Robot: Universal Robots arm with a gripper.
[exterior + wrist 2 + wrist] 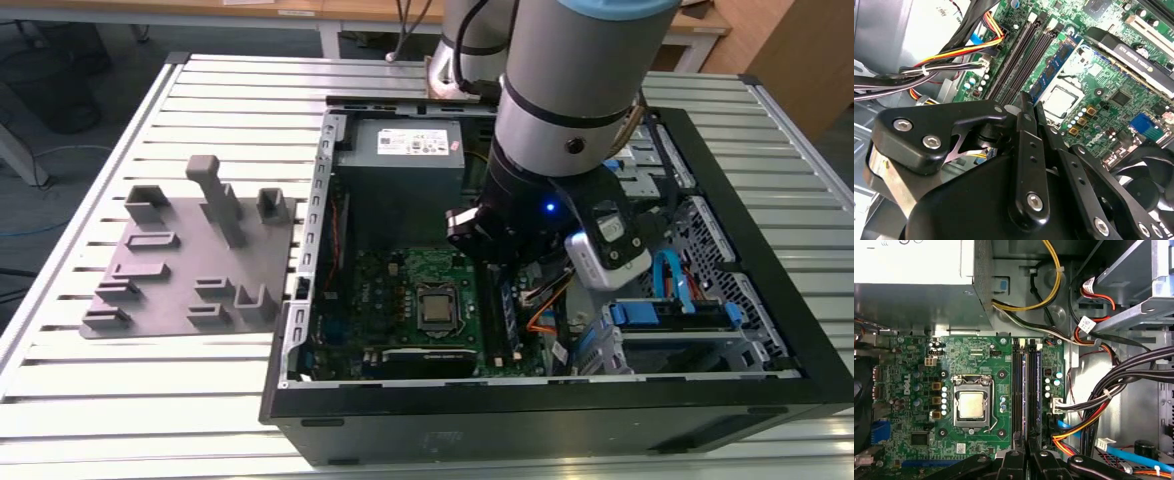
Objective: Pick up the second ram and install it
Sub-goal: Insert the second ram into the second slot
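Observation:
The second ram (1054,67) is a thin blue-green stick with dark chips. It runs from my fingertips along the black memory slots (1014,55) of the green motherboard (914,405). In the first wrist view the ram (1033,390) lies in line with the slots (1017,390), to one side of the processor socket (972,406). My gripper (1030,100) is shut on one end of the stick, its black fingers (1014,462) close together. I cannot tell whether the stick is seated in a slot. In the exterior view the gripper (497,270) reaches down into the open computer case.
A grey power supply (400,160) sits at the far end of the case. Bundles of black, yellow and red cables (1104,405) run beside the slots. A black fan (1149,175) lies past the socket. A grey fixture (187,270) rests on the slatted table, on the exterior view's left.

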